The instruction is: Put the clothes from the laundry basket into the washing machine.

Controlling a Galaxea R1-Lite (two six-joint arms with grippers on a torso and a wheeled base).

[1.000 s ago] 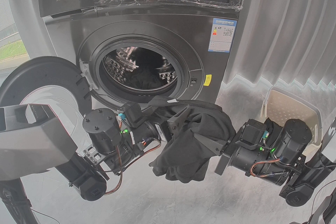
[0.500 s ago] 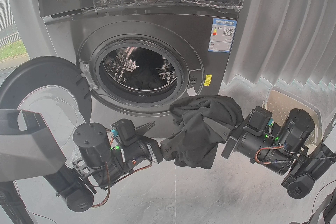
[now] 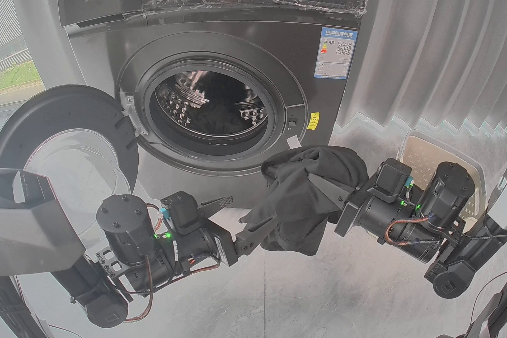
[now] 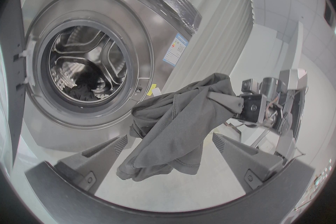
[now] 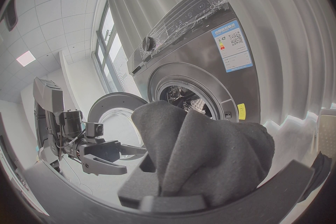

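A dark grey garment (image 3: 309, 196) hangs in front of the washing machine (image 3: 211, 38), below and right of its open drum (image 3: 211, 106). My right gripper (image 3: 318, 184) is shut on the garment's upper right part, with the cloth bunched over its fingers. My left gripper (image 3: 253, 210) stands open just left of the hanging cloth, holding nothing. In the left wrist view the garment (image 4: 175, 123) hangs beyond my two spread fingers (image 4: 115, 146). Dark clothes (image 3: 214, 118) lie inside the drum. The beige laundry basket (image 3: 441, 157) stands on the floor at the right.
The round machine door (image 3: 63, 128) is swung wide open to the left, close to my left arm. Grey curtains (image 3: 438, 27) hang behind and to the right of the machine. Bare grey floor (image 3: 296, 297) lies in front.
My left gripper stayed open and drew back to the lower left. My right gripper carried the garment right and slightly up, and still holds it alone.
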